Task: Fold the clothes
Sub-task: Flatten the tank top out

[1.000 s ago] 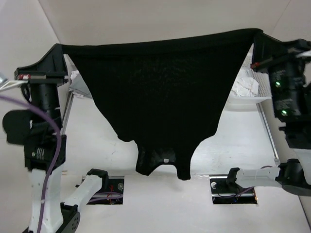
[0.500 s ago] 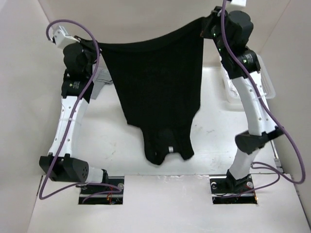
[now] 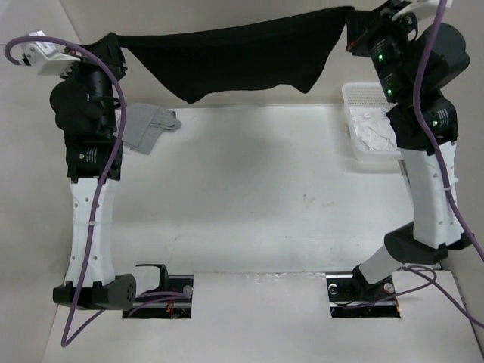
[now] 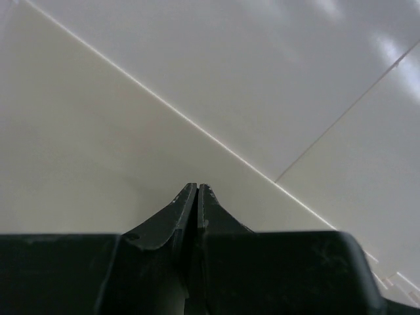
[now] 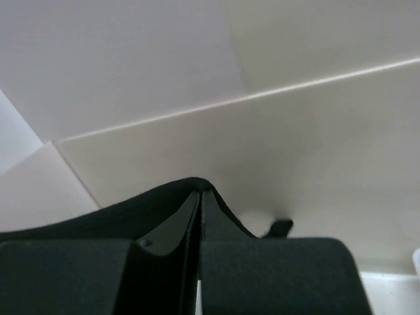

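White matte table [image 3: 249, 197] runs smooth from the arm bases toward plain beige walls. Farther back, a rumpled light grey garment [image 3: 147, 127] lies flat at the left, and a ribbed white basket [image 3: 361, 92] with crumpled white cloth [image 3: 374, 132] sits at the right. Beyond, raised above the far edge, the black top [image 3: 242, 60], thin and limp, hangs stretched between the left gripper [image 3: 113, 41] and right gripper [image 3: 352, 23], each pinched tight on a corner
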Controlling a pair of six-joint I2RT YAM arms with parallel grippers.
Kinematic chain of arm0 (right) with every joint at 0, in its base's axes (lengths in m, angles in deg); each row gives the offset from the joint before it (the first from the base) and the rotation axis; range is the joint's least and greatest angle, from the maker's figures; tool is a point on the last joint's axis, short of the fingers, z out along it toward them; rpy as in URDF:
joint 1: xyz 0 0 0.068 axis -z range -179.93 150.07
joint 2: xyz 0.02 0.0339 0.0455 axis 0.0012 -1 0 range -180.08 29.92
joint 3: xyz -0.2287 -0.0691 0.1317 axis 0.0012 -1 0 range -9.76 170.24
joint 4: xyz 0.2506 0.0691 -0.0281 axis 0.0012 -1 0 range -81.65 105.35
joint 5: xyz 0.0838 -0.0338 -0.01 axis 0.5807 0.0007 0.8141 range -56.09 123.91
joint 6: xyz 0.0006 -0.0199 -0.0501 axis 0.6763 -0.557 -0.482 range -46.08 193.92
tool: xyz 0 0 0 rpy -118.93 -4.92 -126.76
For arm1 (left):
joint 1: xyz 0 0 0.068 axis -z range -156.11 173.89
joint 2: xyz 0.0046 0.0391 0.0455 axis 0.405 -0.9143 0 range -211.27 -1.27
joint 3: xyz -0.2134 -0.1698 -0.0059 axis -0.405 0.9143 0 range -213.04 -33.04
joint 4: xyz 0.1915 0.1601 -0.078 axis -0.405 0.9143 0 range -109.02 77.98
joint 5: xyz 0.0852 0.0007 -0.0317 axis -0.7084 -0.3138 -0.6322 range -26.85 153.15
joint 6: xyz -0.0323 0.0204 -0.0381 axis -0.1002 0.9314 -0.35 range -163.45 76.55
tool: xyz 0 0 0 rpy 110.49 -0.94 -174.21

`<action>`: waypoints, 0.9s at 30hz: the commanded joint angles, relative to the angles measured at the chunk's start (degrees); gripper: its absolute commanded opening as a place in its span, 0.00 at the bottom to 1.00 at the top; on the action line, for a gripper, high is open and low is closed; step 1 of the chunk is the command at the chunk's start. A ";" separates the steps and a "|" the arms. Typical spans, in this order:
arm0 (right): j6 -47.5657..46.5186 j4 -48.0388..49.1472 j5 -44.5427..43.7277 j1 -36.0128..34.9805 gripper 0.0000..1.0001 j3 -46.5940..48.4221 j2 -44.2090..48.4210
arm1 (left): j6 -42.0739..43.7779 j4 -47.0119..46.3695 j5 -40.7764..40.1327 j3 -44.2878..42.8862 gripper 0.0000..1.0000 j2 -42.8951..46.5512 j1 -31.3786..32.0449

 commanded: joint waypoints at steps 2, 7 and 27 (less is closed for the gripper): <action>0.77 5.66 -0.68 -0.13 0.01 -20.03 7.37 | 0.19 -3.82 0.09 12.39 0.03 3.46 -0.34; 4.44 18.31 -4.45 -4.43 0.01 -58.69 25.82 | -1.39 -8.13 -0.35 34.36 0.03 13.91 0.45; 54.97 -4.05 -25.79 -60.82 0.00 -120.48 72.53 | -14.93 33.25 -2.01 70.10 0.00 67.81 11.44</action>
